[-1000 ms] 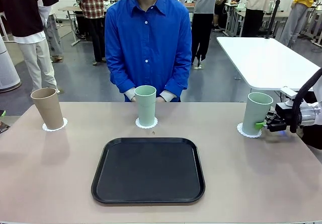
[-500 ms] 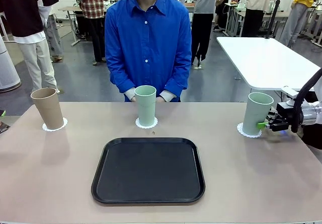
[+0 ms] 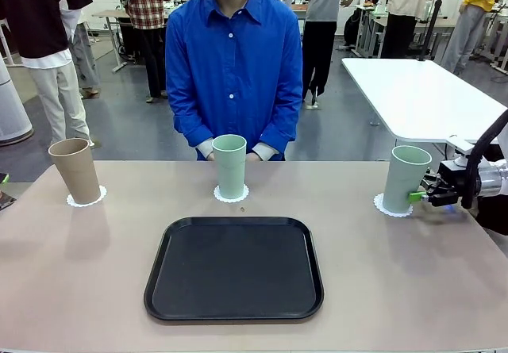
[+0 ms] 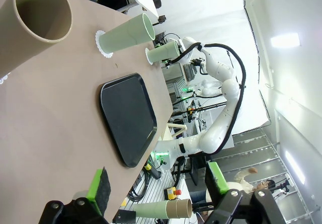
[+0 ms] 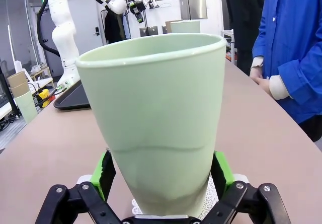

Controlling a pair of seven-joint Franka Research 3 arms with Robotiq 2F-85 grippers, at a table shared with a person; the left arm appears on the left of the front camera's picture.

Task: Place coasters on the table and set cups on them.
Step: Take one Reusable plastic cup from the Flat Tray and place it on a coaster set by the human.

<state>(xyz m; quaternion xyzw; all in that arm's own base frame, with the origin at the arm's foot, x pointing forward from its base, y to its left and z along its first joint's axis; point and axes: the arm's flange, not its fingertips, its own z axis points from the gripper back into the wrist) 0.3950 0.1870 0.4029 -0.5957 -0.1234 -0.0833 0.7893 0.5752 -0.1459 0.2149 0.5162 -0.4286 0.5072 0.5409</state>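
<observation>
Cups stand upright in a row along the far side of the table (image 3: 79,274), each on its own coaster. At the left, the tan cup (image 3: 75,170) sits on a coaster (image 3: 86,201) near the table's far left corner. In the middle, a mint cup (image 3: 230,166) rests on a coaster (image 3: 231,195), just in front of the person's hands (image 3: 252,156), which lie at the far edge. A black tray (image 3: 233,268) lies nearer the robot, between the cups and the near edge. At the right, a second mint cup (image 3: 406,178) stands on a coaster (image 3: 384,207). The right gripper (image 3: 419,195) is at this cup's lower part, its fingers spread wide on either side of the base, green pads (image 5: 106,171) flanking the wall; whether they touch it I cannot tell. The left gripper (image 4: 157,182) hangs spread wide with nothing between its fingers, above the table's left end.
</observation>
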